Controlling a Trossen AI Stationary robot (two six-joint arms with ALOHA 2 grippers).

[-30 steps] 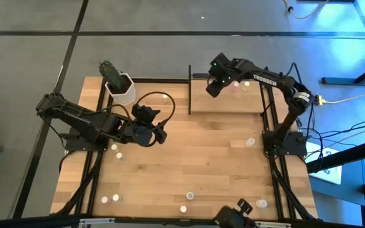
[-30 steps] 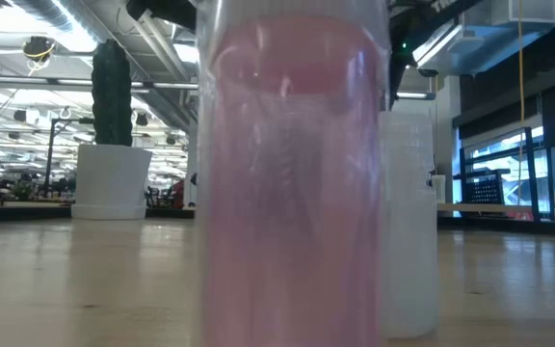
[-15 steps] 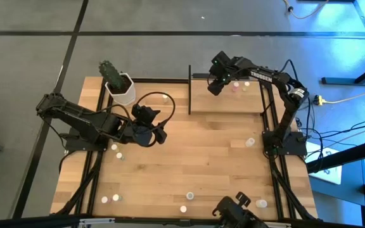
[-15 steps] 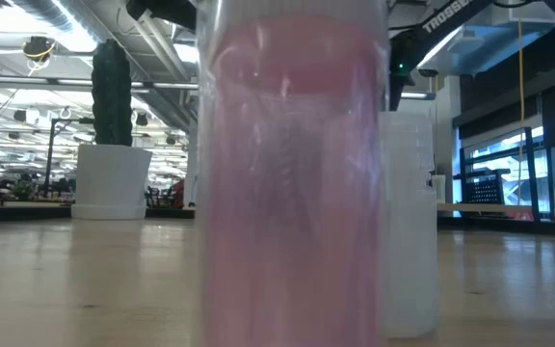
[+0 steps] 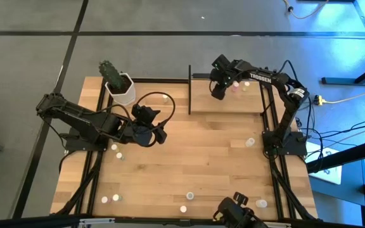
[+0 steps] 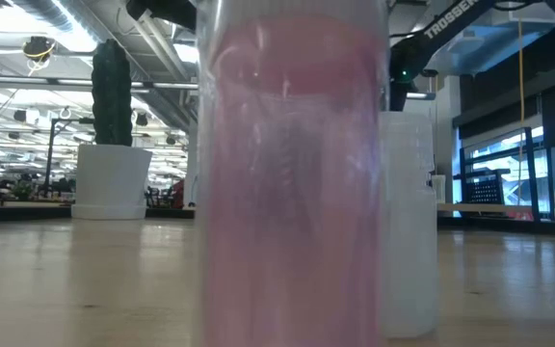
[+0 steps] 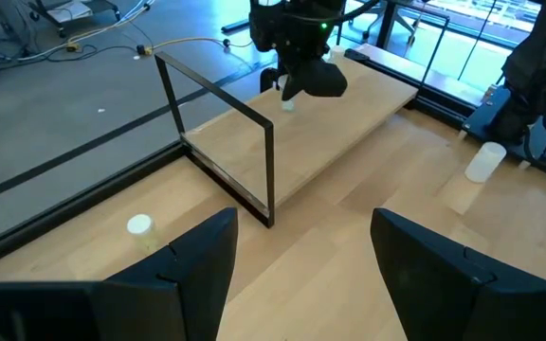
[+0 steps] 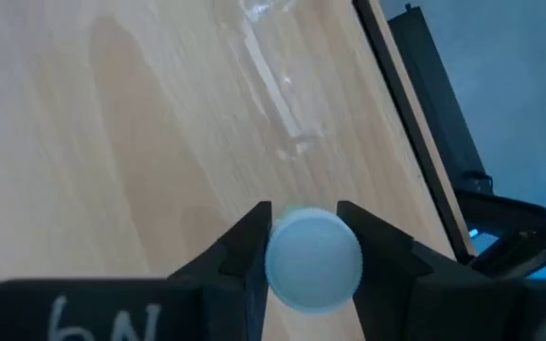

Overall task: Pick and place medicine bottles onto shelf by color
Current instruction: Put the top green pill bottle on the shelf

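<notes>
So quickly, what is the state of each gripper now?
Left gripper: jaws open, holding nothing, waiting above the table.
Right gripper: jaws closed on a white-capped medicine bottle, over the shelf.

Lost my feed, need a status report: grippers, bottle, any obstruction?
Right gripper shut on white-capped medicine bottle, over light-wood shelf. Left gripper open, idle mid-table. Nothing seen blocking.

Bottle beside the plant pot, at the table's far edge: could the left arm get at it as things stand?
Probably yes. The left gripper is open and empty, resting near mid-table, and the bottle stands alone on bare wood just beyond it. Only the arm's own looping cable arcs close by; the right gripper is busy over the shelf.
</notes>
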